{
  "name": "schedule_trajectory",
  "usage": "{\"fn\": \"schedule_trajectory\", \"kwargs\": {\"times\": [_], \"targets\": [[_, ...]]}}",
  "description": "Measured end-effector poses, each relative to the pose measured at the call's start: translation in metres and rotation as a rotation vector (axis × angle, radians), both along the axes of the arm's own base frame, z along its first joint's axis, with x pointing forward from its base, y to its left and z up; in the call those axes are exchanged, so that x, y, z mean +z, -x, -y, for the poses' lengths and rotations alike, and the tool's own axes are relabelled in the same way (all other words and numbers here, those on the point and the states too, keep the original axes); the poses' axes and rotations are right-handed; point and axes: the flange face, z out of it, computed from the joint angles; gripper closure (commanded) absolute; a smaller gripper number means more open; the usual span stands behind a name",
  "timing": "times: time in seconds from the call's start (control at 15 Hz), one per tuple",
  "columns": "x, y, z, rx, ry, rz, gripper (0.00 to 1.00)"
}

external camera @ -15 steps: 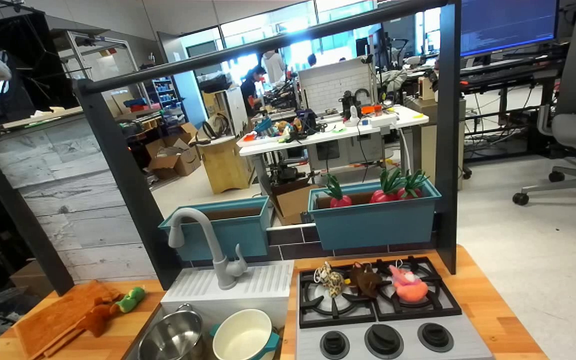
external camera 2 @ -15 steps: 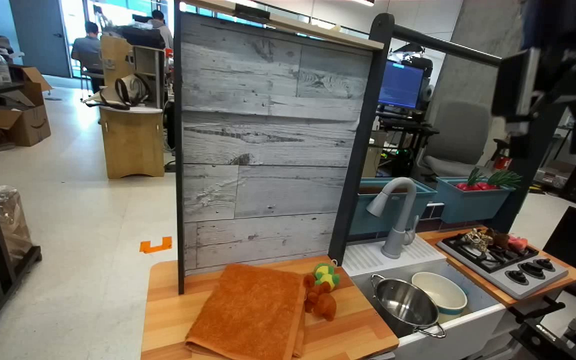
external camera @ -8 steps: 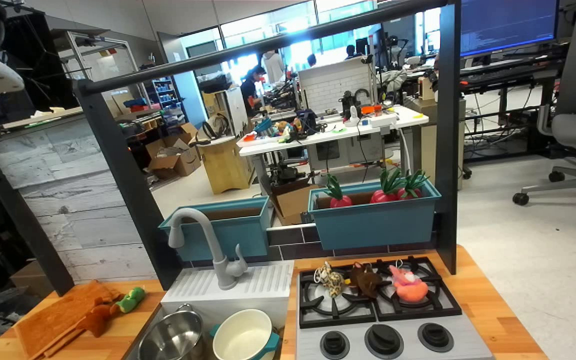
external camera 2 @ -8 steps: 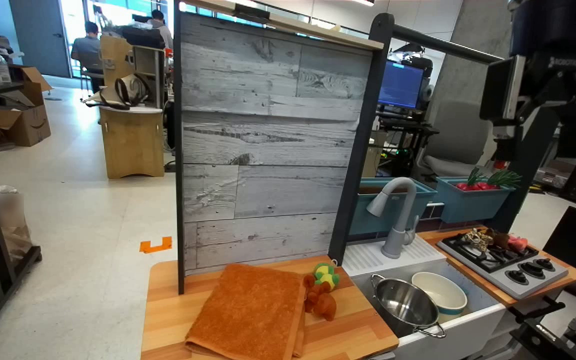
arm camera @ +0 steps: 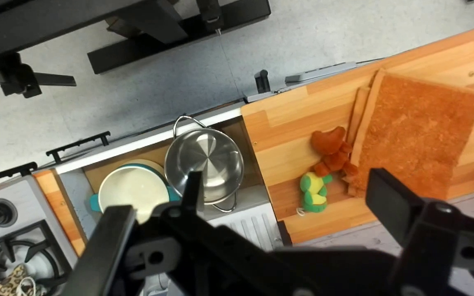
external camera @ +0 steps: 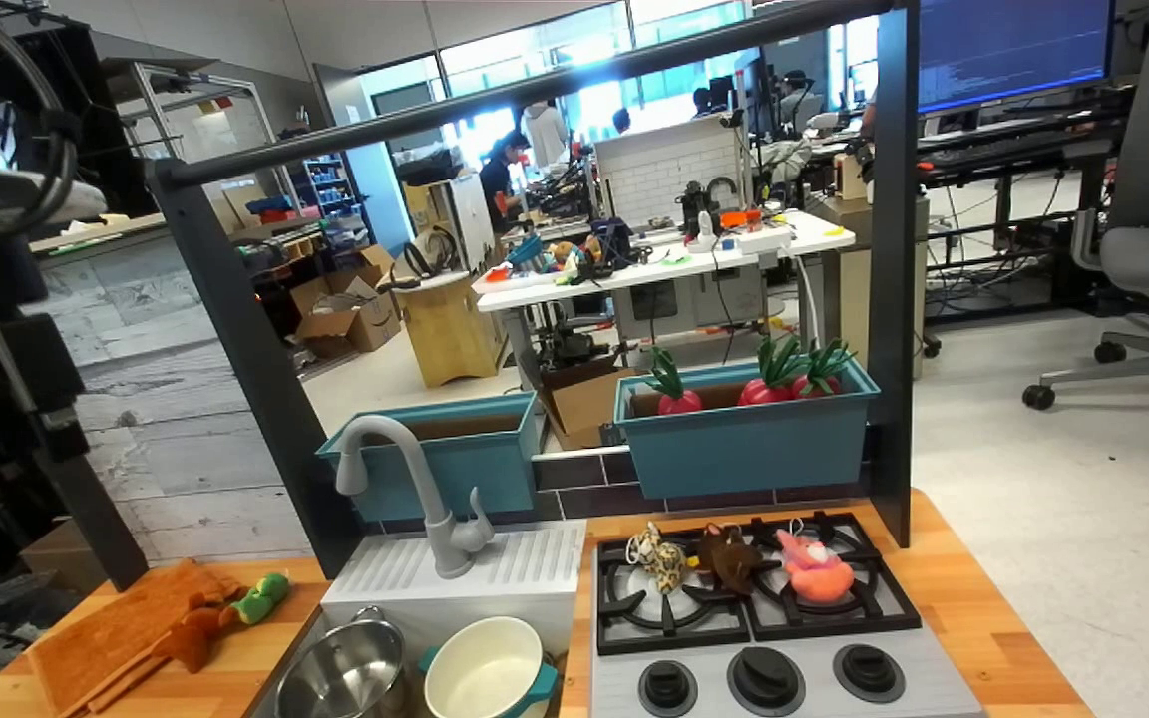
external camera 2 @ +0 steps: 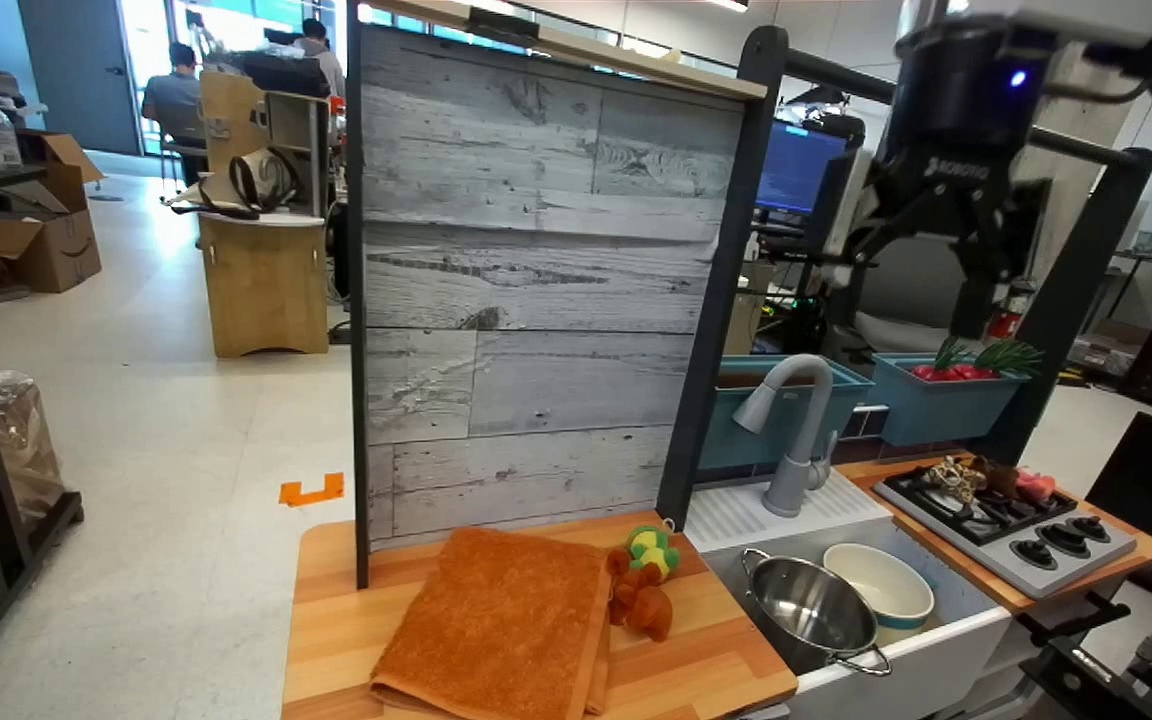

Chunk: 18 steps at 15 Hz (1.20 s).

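My gripper (external camera 2: 906, 305) is open with nothing between its fingers, high above the counter and sink. In the wrist view the open fingers (arm camera: 288, 181) frame a green and yellow plush toy (arm camera: 314, 192) far below. A brown plush toy (arm camera: 331, 150) lies touching it, beside a folded orange towel (arm camera: 422, 131). These lie on the wooden counter (external camera 2: 726, 640). A steel pot (arm camera: 220, 164) and a cream pot with teal handles (arm camera: 132, 189) stand in the sink. A leopard-spotted toy (external camera: 656, 558), a dark brown toy (external camera: 729, 558) and a pink-orange toy (external camera: 819, 570) lie on the stove.
A grey faucet (external camera: 415, 469) rises behind the sink. Two teal planters (external camera: 475, 469) hang behind; the one by the stove (external camera: 749, 454) holds red radishes (external camera: 766, 391). A grey wood-look panel (external camera 2: 536, 300) and a dark top rail (external camera 2: 891, 90) bound the play kitchen.
The arm and gripper have moved inward over the kitchen, leftward in one view and in from the left edge in another. The gripper stays open. The toys, towel and pots have not moved.
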Motion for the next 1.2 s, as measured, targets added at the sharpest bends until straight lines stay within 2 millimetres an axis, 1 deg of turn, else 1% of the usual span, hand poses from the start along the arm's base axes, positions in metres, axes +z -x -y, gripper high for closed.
{"fn": "schedule_trajectory", "kwargs": {"times": [0.13,0.27,0.33,0.4,0.47,0.53,0.73,0.8,0.93,1.0,1.07,1.2], "targets": [[-0.045,-0.015,-0.008,-0.061,0.063,-0.032,0.00],[-0.093,-0.028,-0.011,-0.137,0.120,-0.093,0.00],[-0.113,-0.033,-0.011,-0.155,0.138,-0.124,0.00],[-0.127,-0.039,-0.012,-0.165,0.146,-0.139,0.00],[-0.134,-0.043,-0.011,-0.170,0.149,-0.145,0.00],[-0.136,-0.046,-0.011,-0.173,0.152,-0.150,0.00],[-0.130,-0.050,-0.012,-0.176,0.153,-0.148,0.00],[-0.131,-0.052,-0.012,-0.179,0.146,-0.128,0.00],[-0.135,-0.061,-0.014,-0.194,0.108,-0.025,0.00],[-0.141,-0.065,-0.017,-0.200,0.090,0.021,0.00],[-0.151,-0.068,-0.019,-0.199,0.081,0.062,0.00],[-0.184,-0.071,-0.025,-0.182,0.086,0.101,0.00]]}}
